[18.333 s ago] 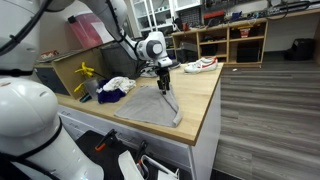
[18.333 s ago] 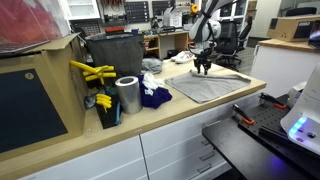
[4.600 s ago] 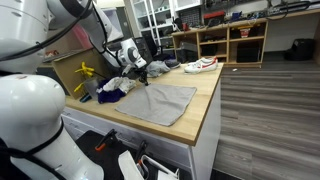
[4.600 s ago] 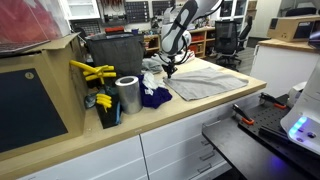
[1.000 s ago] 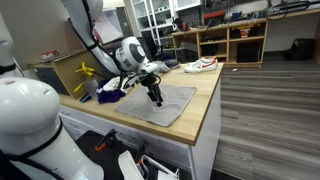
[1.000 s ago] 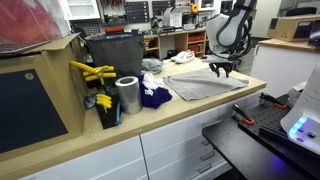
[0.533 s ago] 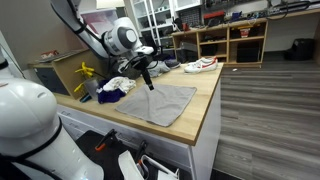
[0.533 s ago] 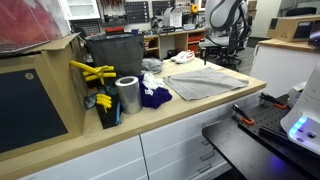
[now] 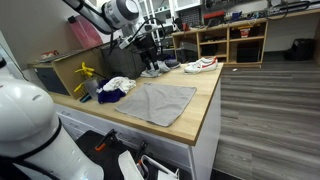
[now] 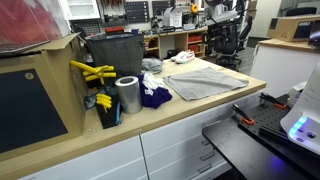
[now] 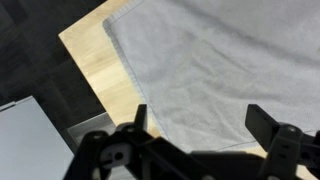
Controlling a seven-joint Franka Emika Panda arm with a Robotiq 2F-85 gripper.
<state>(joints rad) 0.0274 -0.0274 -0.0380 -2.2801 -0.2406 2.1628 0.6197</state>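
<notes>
- Gripper [image 9: 149, 47] hangs well above the counter, up over the back edge of the gray cloth [image 9: 160, 101]. Its jaws are spread wide with nothing between them, which is easiest to see in the wrist view [image 11: 200, 118].
- The gray cloth lies flat on the wooden countertop [image 9: 207, 92], pretty much smoothed out. One side runs near the front edge in an exterior view [image 10: 205, 82]. Nothing is touching it.
- From the wrist cam, the cloth [image 11: 220, 70] fills most of the frame. A bare strip of countertop [image 11: 97, 68] shows beside its corner.
- Just beside the cloth there's a crumpled blue rag [image 10: 155, 96], with a white rag [image 9: 119, 84] bunched up behind it.
- A silver canister [image 10: 127, 95] stands upright right next to the blue rag.
- Yellow clamps [image 10: 90, 72] stick out of the clutter by the canister, and a black bin [image 10: 112, 55] sits behind all that.
- A white sneaker with red trim [image 9: 200, 65] sits at the far end of the counter, apart from the cloth.
- Nothing stands between the gripper and the cloth; all the clutter is off to one side.
</notes>
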